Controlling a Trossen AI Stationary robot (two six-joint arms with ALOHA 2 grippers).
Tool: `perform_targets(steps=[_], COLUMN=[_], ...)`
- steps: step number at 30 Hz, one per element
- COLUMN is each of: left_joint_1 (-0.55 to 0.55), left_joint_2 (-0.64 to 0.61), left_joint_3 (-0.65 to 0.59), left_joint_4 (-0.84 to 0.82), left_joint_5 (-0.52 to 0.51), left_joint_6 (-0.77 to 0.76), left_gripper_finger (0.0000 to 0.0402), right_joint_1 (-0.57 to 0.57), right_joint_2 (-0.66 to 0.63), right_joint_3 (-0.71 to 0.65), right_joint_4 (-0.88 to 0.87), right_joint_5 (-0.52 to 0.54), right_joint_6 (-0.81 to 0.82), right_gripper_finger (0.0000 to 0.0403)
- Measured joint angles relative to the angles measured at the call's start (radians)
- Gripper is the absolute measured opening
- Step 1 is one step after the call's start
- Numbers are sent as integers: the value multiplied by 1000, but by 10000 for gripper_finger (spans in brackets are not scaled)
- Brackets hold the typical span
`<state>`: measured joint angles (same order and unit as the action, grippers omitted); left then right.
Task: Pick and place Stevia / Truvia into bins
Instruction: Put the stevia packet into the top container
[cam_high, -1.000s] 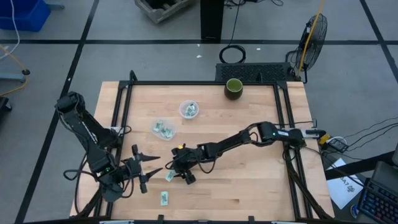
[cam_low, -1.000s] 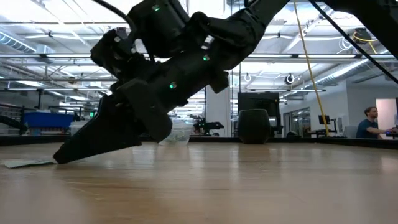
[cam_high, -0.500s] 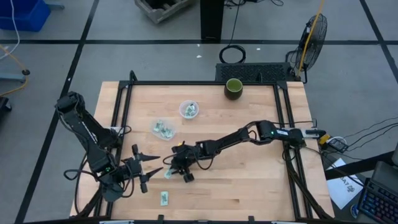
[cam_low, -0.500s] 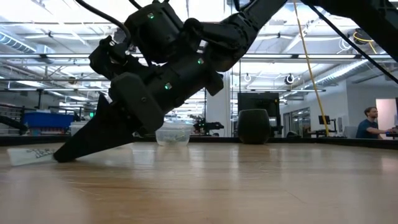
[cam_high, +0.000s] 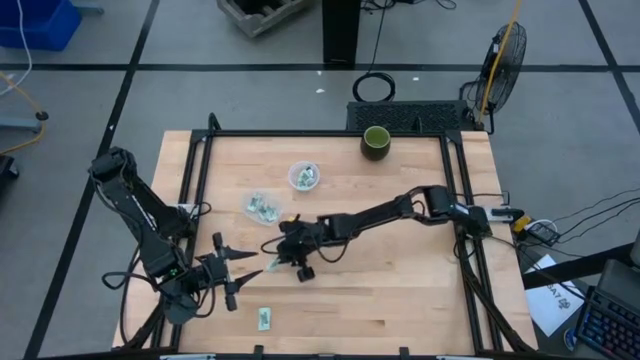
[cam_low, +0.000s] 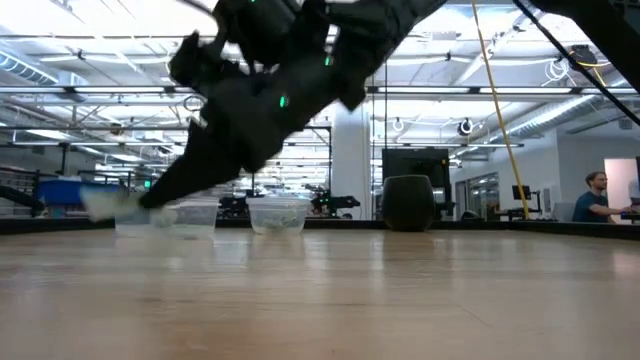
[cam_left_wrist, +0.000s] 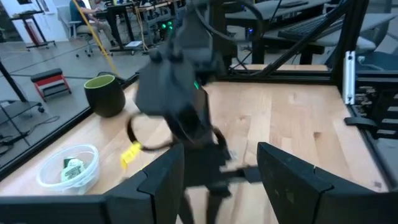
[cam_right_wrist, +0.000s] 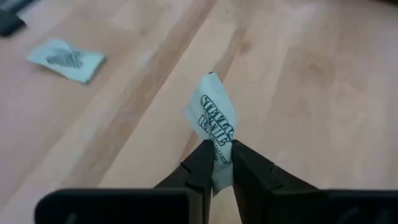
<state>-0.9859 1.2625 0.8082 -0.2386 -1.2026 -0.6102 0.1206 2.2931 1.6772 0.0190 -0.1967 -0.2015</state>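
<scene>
**Right hand lifting one sachet clear of the tabletop**

High view: right hand (cam_high: 272, 267) is reaching across the tabletop (cam_high: 400, 270), pinching a sachet (cam_high: 272, 268), presumably to carry it to the bins. The round cup (cam_high: 304, 177) and the clear tub (cam_high: 262, 208) are sitting well apart from it, both already holding packets. One loose packet (cam_high: 264, 320) is lying near the front edge. Left hand (cam_high: 232, 271) is waiting nearby, fingers spread, holding nothing.

Low view: the held sachet is showing only as a pale blur off the wood.

Left wrist view: the right arm is filling the frame; a green cup (cam_left_wrist: 107, 94) is standing beyond.

Right wrist view: fingers (cam_right_wrist: 200, 163) are clamping the sachet's lower edge, so it is standing upright, white with dark print, slightly creased.
</scene>
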Motion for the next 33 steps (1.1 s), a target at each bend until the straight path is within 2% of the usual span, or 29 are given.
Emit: perform_targets(steps=[6, 10, 15, 26, 33], left_joint_1=[-1, -1, -5, -5, -1], left_joint_2=[-1, 0, 0, 0, 0], left_joint_3=[0, 0, 0, 0, 0], left_joint_4=[5, 5, 5, 4, 3], left_joint_5=[-9, -9, -3, -1, 0], left_joint_6=[0, 0, 0, 3, 1], left_gripper_finger=[209, 209, 209, 209, 209], right_joint_1=[-60, -113, -203, -428, -501], right_joint_2=[-74, -127, -169, -241, -215], right_joint_3=[1, 1, 1, 2, -1], right_joint_4=[-131, -253, -373, -357, -396], right_joint_5=[0, 93, 122, 118, 117], right_joint_6=[-24, -53, -83, -108, -66], right_gripper_finger=[43, 43, 43, 43, 52])
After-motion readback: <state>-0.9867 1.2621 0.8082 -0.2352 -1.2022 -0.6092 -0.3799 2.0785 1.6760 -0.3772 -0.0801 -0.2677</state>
